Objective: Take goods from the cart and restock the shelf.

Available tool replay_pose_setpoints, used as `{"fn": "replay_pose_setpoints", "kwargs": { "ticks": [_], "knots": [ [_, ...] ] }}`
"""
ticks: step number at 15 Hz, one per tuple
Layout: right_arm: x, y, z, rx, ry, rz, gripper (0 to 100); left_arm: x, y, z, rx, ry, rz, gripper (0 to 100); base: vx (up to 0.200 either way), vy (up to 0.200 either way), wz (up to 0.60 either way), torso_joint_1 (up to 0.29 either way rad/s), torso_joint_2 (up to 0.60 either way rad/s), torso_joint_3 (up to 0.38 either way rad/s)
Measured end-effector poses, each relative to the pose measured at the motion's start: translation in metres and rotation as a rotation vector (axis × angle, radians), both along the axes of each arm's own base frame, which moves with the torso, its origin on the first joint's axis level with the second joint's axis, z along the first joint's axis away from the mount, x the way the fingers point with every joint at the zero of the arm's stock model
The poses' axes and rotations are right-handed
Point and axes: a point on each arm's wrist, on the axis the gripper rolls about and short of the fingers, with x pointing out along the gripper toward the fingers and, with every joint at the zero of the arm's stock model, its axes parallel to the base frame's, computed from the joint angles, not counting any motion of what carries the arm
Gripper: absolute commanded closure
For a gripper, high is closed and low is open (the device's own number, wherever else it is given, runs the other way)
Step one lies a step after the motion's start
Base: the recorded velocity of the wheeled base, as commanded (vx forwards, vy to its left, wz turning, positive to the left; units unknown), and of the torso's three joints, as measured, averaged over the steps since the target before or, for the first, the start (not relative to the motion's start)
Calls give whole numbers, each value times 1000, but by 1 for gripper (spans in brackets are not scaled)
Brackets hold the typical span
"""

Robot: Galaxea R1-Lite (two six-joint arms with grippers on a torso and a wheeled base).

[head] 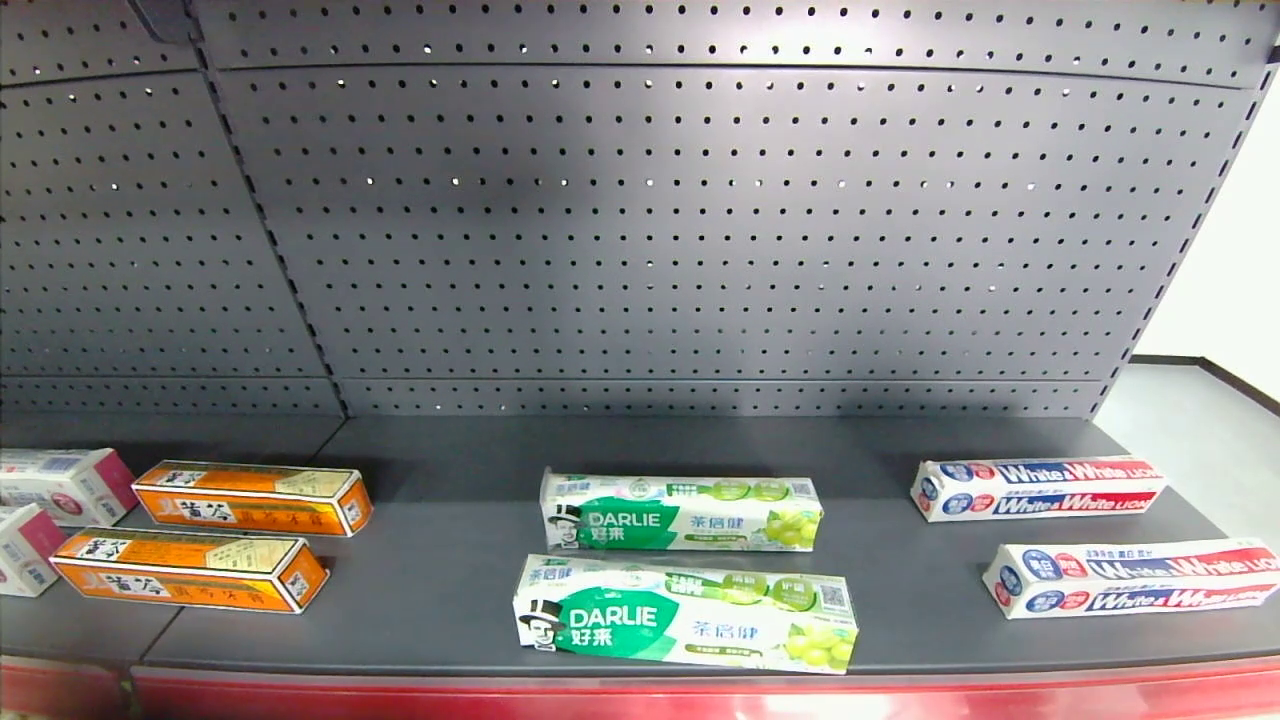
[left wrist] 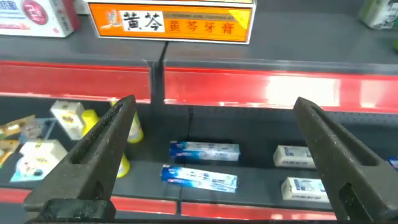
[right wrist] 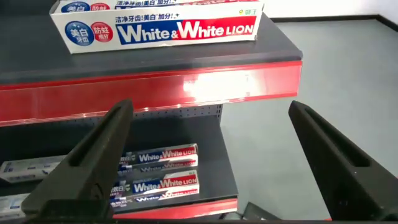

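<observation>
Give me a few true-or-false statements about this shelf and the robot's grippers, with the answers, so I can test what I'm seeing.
1. Two green toothpaste boxes lie flat in the middle of the shelf. True.
2. The orange boxes stand on end. False: both lie flat, toward the shelf's left.
3. The left gripper holds a box. False: it is open and empty.
4. The white-and-blue boxes lie at the shelf's right end. True.
5. The right gripper is open with nothing in it. True.
</observation>
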Motion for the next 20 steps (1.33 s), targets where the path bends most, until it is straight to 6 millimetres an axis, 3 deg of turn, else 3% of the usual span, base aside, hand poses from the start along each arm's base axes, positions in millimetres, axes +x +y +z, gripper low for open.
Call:
{"fn": "replay_pose_setpoints", "kwargs": {
  "ticks": [20],
  "knots": [
    [0, 0, 0, 2, 1, 0, 0, -4, 1, -2, -15, -63, 40, 0, -10, 0, 0, 0, 0, 0]
  ]
}}
